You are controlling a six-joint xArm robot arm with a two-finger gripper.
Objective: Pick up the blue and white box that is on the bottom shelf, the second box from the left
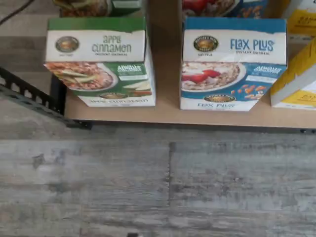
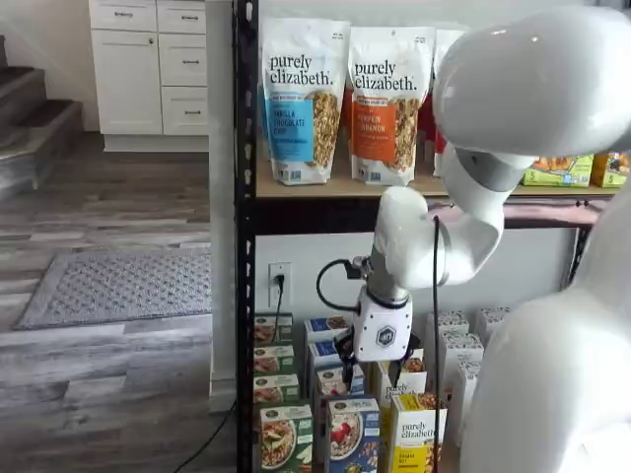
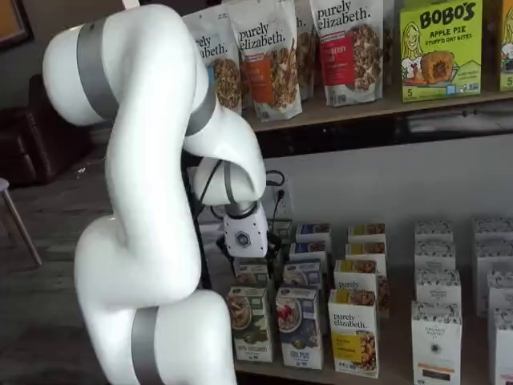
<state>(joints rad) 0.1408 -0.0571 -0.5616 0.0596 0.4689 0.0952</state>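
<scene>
The blue and white box (image 1: 232, 66), marked "Flax Plus" with a picture of a bowl with red berries, stands upright at the front edge of the bottom shelf (image 1: 167, 94). It is also in both shelf views (image 2: 352, 434) (image 3: 298, 329), in the front row between a green box and a yellow box. My gripper (image 2: 382, 340) (image 3: 244, 239) hangs above and in front of the front row, over the floor. Only its white body shows plainly. Its black fingers are lost against the boxes, but they are open. It holds nothing.
A green "apple cinnamon" box (image 1: 98, 61) stands to the left of the blue one. A yellow "purely elizabeth" box (image 1: 296, 74) stands to its right. More rows of like boxes stand behind (image 3: 309, 265). A black rack post (image 2: 244, 246) is at the left. Grey wood floor (image 1: 158, 182) lies in front.
</scene>
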